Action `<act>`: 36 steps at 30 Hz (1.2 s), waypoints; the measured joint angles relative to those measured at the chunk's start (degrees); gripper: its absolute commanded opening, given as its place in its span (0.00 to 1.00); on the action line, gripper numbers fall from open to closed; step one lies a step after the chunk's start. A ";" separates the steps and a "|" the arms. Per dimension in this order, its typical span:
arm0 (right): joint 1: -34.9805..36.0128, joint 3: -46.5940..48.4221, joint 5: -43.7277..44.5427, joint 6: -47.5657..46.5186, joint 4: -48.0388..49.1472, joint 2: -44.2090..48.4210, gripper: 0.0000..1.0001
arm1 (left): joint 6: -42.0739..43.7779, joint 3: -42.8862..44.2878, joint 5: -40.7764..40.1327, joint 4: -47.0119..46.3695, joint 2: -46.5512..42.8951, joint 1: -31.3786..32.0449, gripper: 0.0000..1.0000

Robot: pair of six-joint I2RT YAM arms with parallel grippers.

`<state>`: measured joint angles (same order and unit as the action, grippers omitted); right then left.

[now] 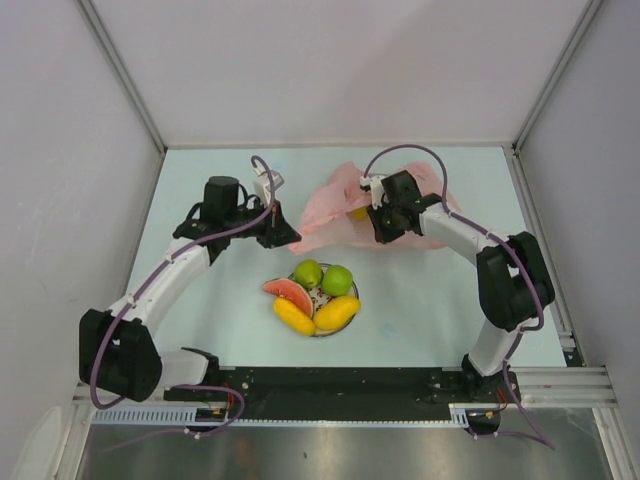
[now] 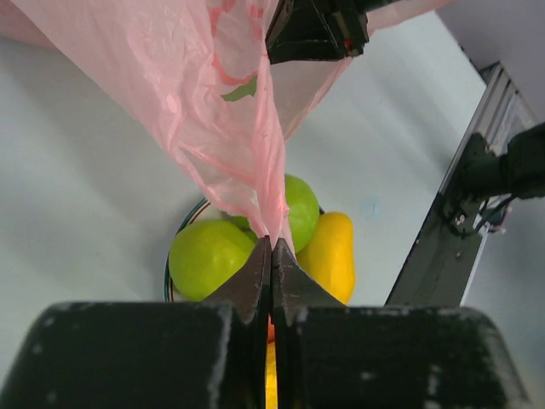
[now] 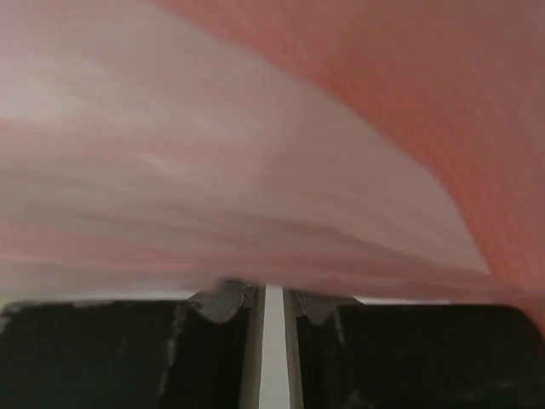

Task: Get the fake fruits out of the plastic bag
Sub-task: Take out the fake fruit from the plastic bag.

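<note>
Pale green worktop is carrying the plastic bag in upper centre, fake fruits lying on a plate just below. Left jaws are pinching the bag's corner; right jaws are nearly touching, grip unclear.

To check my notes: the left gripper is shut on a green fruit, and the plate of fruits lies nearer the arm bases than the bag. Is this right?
No: the left gripper is shut on the plastic bag, not a green fruit, as the left wrist view shows. The plate of fruits is placed as you say.
</note>
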<state>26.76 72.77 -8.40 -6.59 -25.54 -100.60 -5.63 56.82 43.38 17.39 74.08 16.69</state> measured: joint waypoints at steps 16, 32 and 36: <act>-8.22 14.86 -4.07 13.49 7.19 -13.29 0.73 | 8.26 6.86 -1.07 5.79 2.69 0.00 0.00; -9.60 25.31 -12.07 27.63 7.72 -28.39 0.29 | 8.24 8.50 -1.73 7.13 7.10 1.11 0.00; -9.92 25.53 -12.02 25.33 8.00 -28.24 0.16 | 8.11 8.57 -1.75 7.19 7.65 1.46 0.00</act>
<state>16.84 98.30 -20.43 18.74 -17.54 -128.84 2.48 65.39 41.63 24.58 81.73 18.15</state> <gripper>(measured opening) 0.458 0.005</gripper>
